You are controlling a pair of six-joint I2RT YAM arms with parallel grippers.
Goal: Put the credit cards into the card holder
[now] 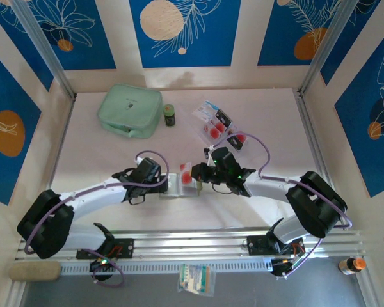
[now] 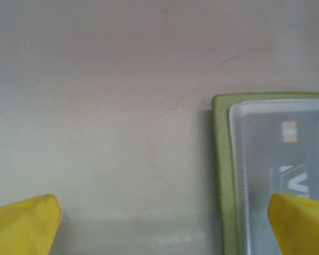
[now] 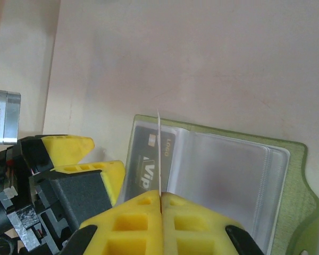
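A: Finish of the card holder [image 3: 296, 175]?
B: Matt olive cover; its sleeves [image 3: 223, 175] are clear, glossy plastic.
A: And the table [image 2: 95, 106]?
B: Smooth, matt, faintly veined.
A: The right claw [image 3: 160, 197]?
B: Matt yellow moulded plastic.

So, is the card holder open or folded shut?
Open, lying spread flat: the card holder shows its clear sleeves facing up, and a black card sits inside one.

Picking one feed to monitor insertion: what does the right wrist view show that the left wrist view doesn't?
Right wrist: the right gripper shut on a thin card held edge-on over the clear sleeves. Left wrist: the left gripper open wide, one fingertip over the card holder edge. Both: that holder with a black card sleeved.
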